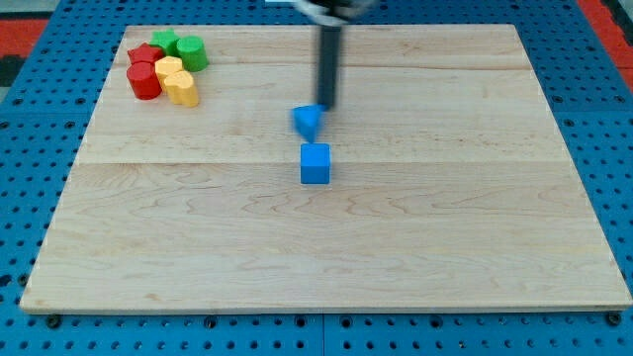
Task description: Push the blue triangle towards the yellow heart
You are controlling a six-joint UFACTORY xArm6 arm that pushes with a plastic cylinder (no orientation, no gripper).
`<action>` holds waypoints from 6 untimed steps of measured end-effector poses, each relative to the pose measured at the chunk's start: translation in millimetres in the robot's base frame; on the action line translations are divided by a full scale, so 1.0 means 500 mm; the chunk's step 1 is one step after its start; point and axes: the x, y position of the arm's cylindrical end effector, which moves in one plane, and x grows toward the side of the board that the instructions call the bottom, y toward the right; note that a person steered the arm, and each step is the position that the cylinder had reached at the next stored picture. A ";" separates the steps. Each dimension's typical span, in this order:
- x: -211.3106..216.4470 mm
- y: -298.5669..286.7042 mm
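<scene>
Okay, my tip (324, 106) is a bare rod with nothing to open or hold, sitting just right of and above the blue triangle (309, 121), touching or nearly so. The yellow heart (182, 89) is well apart, in the cluster at the view's top left. Risks: an off-centre push spins the triangle away, or drives it down into the blue cube (316, 163) just below it.
</scene>
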 end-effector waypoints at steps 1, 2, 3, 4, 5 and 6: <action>-0.070 0.080; 0.035 0.251; 0.112 0.201; 0.112 0.086; 0.101 -0.021; 0.045 -0.078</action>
